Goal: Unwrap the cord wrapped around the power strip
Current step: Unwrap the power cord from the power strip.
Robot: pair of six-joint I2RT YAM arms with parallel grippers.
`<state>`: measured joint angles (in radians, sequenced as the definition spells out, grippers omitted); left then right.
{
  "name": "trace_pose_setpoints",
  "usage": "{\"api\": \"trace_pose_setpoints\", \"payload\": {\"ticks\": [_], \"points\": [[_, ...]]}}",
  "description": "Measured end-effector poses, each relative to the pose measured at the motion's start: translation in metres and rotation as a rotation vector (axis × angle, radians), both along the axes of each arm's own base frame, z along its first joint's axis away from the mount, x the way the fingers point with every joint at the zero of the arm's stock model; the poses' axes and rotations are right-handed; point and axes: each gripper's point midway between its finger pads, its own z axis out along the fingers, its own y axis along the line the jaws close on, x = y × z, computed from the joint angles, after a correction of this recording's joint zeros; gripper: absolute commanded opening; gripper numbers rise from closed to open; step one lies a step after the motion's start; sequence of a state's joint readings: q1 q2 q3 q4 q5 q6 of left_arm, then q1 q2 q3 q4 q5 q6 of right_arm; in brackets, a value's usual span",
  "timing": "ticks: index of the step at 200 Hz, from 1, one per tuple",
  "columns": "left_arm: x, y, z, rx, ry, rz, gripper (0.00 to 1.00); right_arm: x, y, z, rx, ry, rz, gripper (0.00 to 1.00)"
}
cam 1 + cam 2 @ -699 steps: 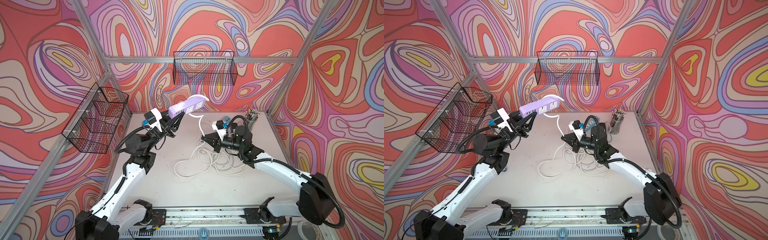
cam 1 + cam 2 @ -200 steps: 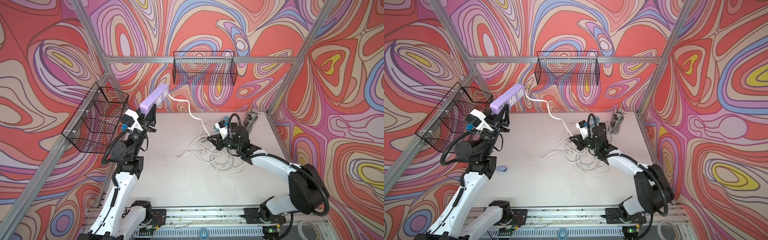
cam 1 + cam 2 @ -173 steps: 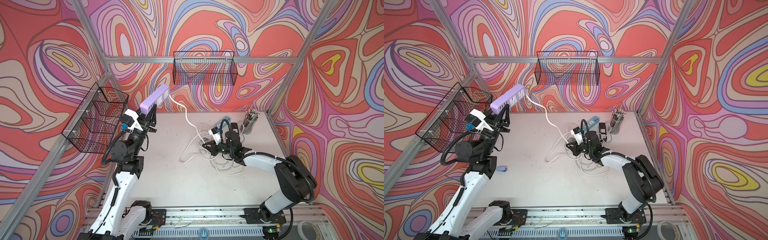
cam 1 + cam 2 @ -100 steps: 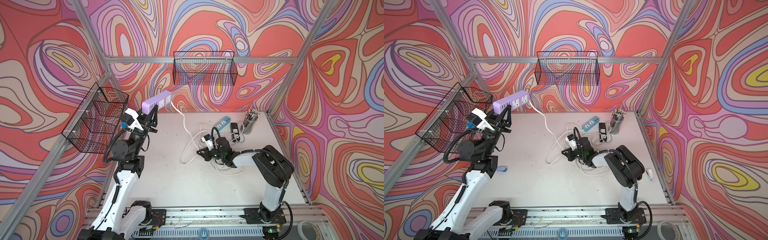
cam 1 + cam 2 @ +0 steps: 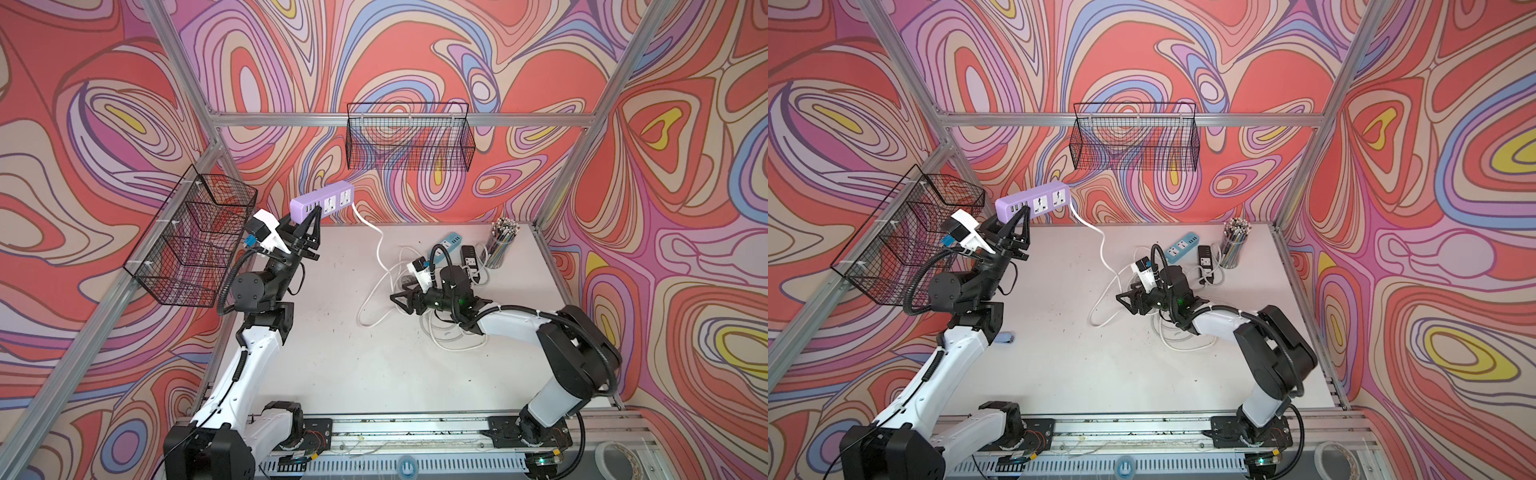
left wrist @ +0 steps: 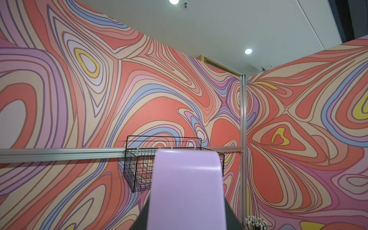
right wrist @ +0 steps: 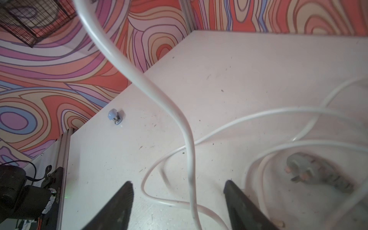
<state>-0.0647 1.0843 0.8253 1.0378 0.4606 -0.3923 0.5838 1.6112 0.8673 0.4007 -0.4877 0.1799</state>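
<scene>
Clamping power strip [image 5: 322, 202] aloft, left end effector [image 5: 312, 212]; right end effector [image 7: 177, 182] spread, cord [image 7: 187, 139] between

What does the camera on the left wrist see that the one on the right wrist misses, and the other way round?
Only the left wrist view: the lilac power strip, clamped in the left hand, and ceiling lights. Only the right wrist view: the white cord hanging to loops on the table, a grey plug, and the open right hand with the cord passing between its fingers. Both: swirly walls and a black wire basket, perhaps not the same one.
</scene>
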Motion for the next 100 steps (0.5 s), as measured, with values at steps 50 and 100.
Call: {"api": "trace_pose_setpoints", "payload": {"ticks": [50, 100], "points": [[0.017, -0.013, -0.014, 0.027, 0.055, -0.051, 0.00, -0.004, -0.023, 0.092, -0.060, -0.253, -0.056, 0.98], [0.022, -0.058, -0.020, 0.085, 0.115, -0.196, 0.00, -0.002, -0.033, 0.169, -0.141, -0.509, -0.072, 0.98]]}}
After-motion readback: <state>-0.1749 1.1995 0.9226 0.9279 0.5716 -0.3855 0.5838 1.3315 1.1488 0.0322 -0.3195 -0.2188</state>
